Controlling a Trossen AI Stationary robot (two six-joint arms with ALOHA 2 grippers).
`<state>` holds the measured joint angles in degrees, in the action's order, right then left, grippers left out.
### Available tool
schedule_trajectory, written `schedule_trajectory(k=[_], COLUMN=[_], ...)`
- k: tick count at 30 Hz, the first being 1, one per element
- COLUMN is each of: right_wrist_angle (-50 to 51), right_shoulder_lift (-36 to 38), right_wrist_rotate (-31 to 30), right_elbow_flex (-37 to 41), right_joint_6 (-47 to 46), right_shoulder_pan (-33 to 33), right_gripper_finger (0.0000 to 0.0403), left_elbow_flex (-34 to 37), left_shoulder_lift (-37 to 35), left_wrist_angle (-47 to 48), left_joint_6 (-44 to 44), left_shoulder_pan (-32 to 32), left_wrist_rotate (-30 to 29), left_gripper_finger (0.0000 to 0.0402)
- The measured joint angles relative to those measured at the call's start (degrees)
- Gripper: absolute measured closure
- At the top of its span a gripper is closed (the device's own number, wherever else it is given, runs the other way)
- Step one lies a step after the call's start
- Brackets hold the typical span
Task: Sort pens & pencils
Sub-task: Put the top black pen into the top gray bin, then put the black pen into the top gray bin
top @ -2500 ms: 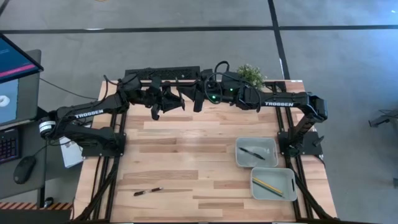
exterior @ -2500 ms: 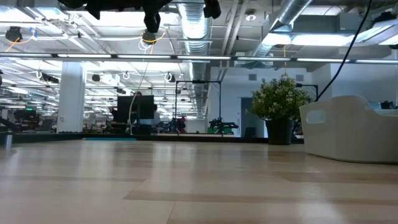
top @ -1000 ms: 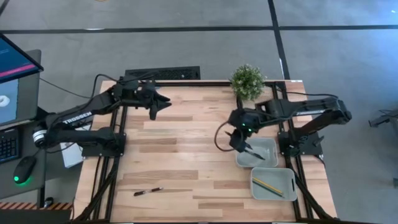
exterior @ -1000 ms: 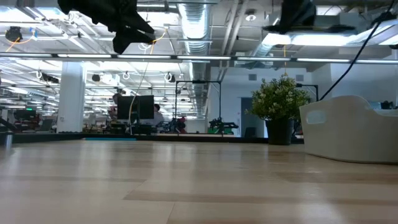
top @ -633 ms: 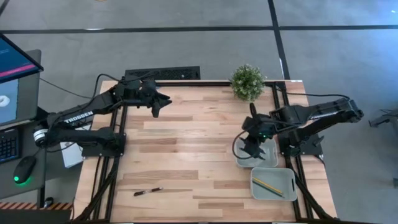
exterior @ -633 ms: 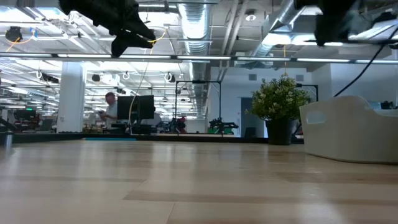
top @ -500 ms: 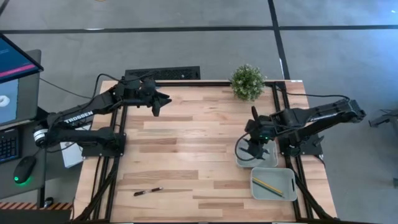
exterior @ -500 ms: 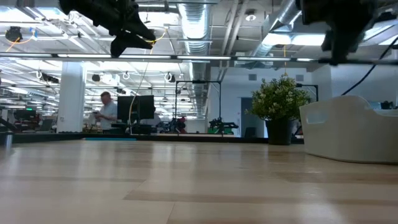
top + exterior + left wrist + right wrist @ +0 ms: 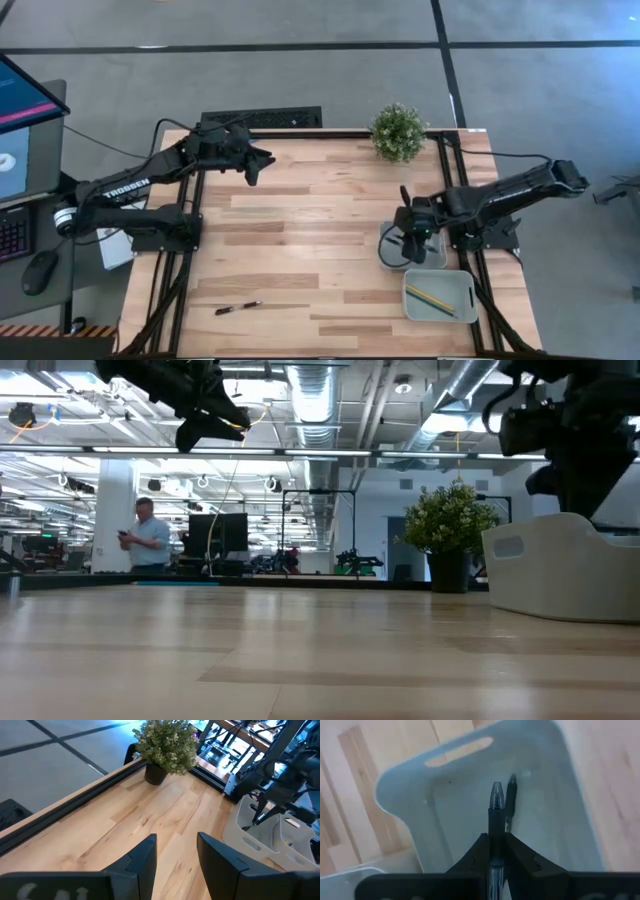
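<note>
Right gripper (image 9: 496, 851) swung down over bin (image 9: 470, 775), clamped on pen (image 9: 496, 820) (another pen (image 9: 511, 795) just ahead); next: release. Left gripper (image 9: 175, 855) idle, part-open.

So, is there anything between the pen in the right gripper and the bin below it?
Nothing visible blocks it. The right gripper holds a pen directly above the open gray bin, where another pen already lies on the floor beside the drop path.

3 pens (image 9: 492, 815), 2 pencils (image 9: 431, 297), 2 bins (image 9: 446, 308), 1 plant (image 9: 398, 130)
</note>
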<state>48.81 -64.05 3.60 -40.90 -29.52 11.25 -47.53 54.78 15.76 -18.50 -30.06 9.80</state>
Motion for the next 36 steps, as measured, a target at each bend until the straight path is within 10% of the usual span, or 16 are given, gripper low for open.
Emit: schedule_trajectory(k=[36], right_wrist_angle=[-4.0], right_shoulder_lift=[-8.3], right_wrist_rotate=[0.9], right_elbow_flex=[1.8], right_joint_6=[0.0], right_shoulder_pan=[-0.1], right_gripper_finger=[0.0267], left_elbow_flex=[0.0], left_shoulder_lift=[-0.4], left_wrist_angle=[4.2], left_joint_6=[-0.3], left_shoulder_pan=[0.0], left_wrist_rotate=[0.4], left_gripper_finger=[0.0271])
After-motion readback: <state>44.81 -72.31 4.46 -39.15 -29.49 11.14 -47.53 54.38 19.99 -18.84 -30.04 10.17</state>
